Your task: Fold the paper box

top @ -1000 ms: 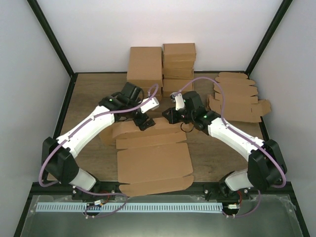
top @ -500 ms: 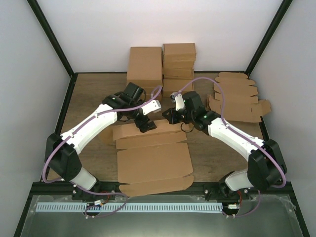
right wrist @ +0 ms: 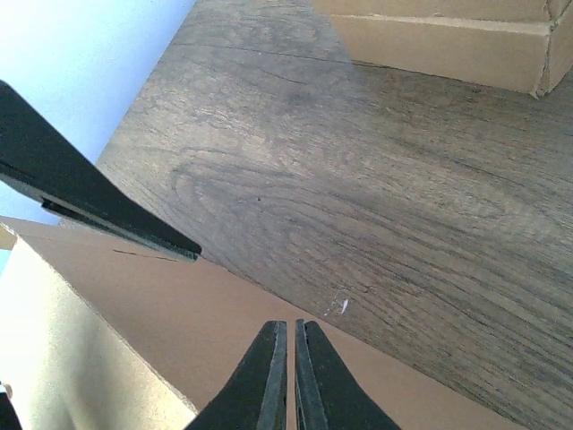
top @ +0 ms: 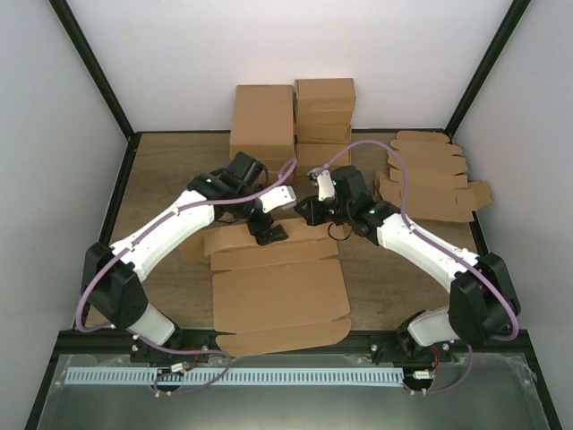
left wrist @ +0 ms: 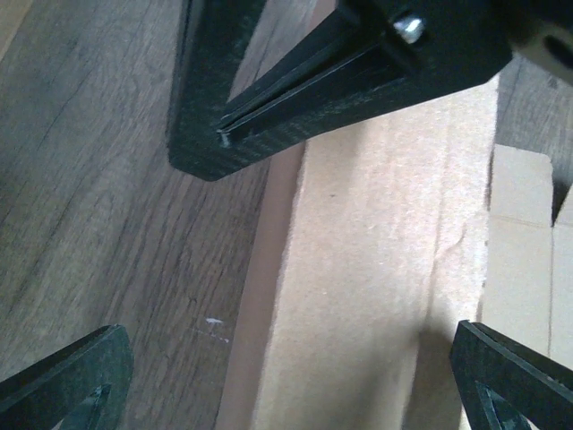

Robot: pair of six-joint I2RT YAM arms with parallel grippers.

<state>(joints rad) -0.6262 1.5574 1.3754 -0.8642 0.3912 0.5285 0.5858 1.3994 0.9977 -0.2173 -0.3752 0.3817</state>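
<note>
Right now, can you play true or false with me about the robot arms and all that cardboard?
1. The left gripper is wide open. True.
2. The right gripper is holding a little box. False: it is shut, with nothing between its fingertips.
3. The paper box is all folded up. False: it lies spread open on the table.
4. Finished boxes are stacked at the back of the table. True.
5. The flat blanks lie on the robot's left side. False: they lie on its right side.
</note>
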